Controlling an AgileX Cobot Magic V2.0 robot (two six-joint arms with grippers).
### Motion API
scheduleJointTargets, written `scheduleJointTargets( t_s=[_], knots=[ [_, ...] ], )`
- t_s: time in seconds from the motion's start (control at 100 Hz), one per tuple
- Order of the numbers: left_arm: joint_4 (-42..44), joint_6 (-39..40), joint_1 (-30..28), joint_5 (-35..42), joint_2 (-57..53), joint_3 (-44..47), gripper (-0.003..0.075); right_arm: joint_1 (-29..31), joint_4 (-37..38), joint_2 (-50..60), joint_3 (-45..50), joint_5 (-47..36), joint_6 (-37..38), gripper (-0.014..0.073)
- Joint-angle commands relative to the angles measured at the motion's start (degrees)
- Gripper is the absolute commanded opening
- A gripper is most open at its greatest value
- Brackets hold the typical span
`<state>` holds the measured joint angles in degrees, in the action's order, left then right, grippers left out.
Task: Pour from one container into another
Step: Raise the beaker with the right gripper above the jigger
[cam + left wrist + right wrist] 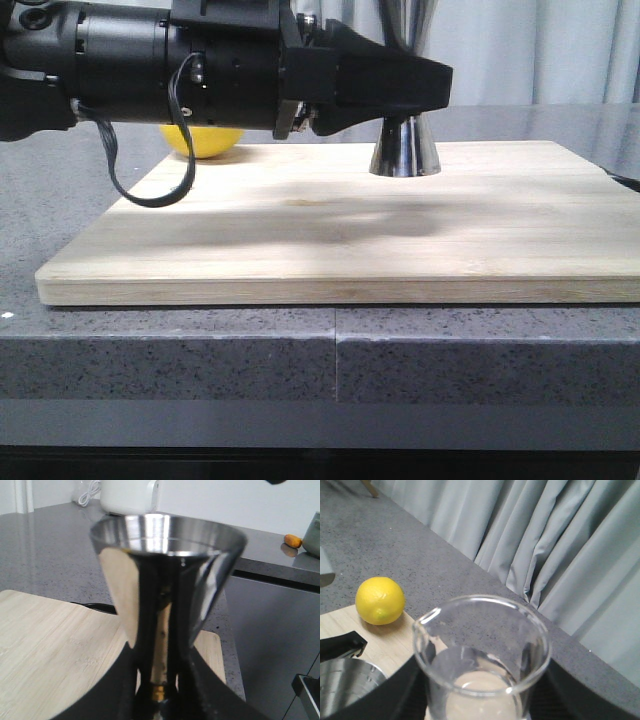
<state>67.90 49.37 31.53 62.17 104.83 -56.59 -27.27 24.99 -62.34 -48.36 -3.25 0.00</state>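
Surface: grey speckled counter [200,350] bearing a pale wooden board [330,240], curtains hanging behind.

Left gripper [400,85]: reaching in level from the left, fingers closing around the waist of the jigger [405,150], which is held upright in the air above the board, mouth up.

Right gripper [480,700]: gripping the beaker [482,655] upright, lip facing the jigger's rim just beside and below it; out of the front view.

Lemon [205,140]: lying farther back, behind the left arm.

Judgement: the beaker needs tipping lipward over the jigger's mouth.
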Motion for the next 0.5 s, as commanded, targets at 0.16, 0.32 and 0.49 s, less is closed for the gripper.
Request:
scheduleJointTargets(
  t_s=[0.16, 0.32, 0.49],
  knots=[
    [-1.67, 1.41, 0.18, 5.16, -3.25, -1.52, -0.0021, -1.43, 5.39, 1.5, -2.95, -1.46, -0.8, 0.0227],
    [-1.52, 1.41, 0.18, 6.39, -3.25, -1.52, -0.0021, -1.53, 7.41, 1.5, -2.95, -0.09, -0.8, 0.0227],
    [-1.43, 1.41, 0.18, 6.87, -3.25, -1.52, -0.0021, -1.53, 10.09, 1.5, -2.95, 0.58, -0.8, 0.0227]
  ],
)
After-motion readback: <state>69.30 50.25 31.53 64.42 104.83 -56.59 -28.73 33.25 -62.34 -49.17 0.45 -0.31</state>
